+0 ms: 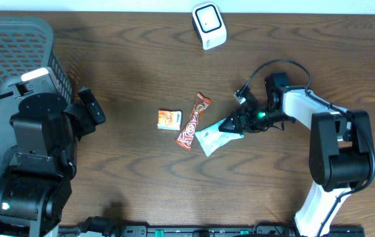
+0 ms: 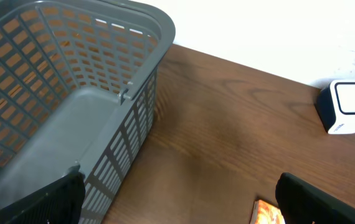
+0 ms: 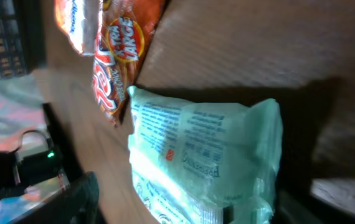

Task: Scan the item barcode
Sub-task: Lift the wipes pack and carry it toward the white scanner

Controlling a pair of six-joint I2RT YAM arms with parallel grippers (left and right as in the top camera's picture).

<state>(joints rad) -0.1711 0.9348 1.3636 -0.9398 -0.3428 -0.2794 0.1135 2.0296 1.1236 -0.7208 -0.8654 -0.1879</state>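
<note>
White-green packet [image 1: 214, 140] lies flat on bench [image 1: 128, 52], just beside red snack bar [image 1: 193, 121]. Right jaws straddle it, apart, not clamped yet. Left jaws wide open, empty, near basket [image 1: 16, 39]. Best pinch packet's edge, leaving barcode uncovered for scanner [image 1: 209, 25].

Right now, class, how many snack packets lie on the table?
3: a small orange packet nearest the basket, a long red packet beside it, a pale green packet between the jaws of the right gripper. None looks hidden.
</note>
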